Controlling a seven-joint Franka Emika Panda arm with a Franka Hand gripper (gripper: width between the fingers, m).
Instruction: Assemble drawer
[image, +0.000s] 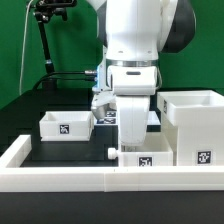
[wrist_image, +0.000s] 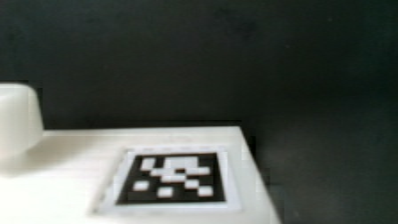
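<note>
The drawer's tall white shell (image: 195, 125) stands at the exterior view's right, with a tag low on its front. One small open-top tray (image: 66, 124) with a tag sits at the left. A second tray (image: 146, 159), with a tag and a small knob (image: 111, 152) on its left end, sits just behind the low front wall, directly under my gripper (image: 135, 147). The gripper is down at this tray's top and its fingertips are hidden by the tray's front wall. The wrist view shows a white tagged face (wrist_image: 178, 178) very close, over black table. A white rounded shape (wrist_image: 15, 118) at the edge is unclear.
A low white wall (image: 90, 182) edges the black table along the front and left. The marker board (image: 104, 116) lies behind the arm. A black stand (image: 44, 40) with cables rises at the back left. The shell stands close to the right of the tray under the gripper.
</note>
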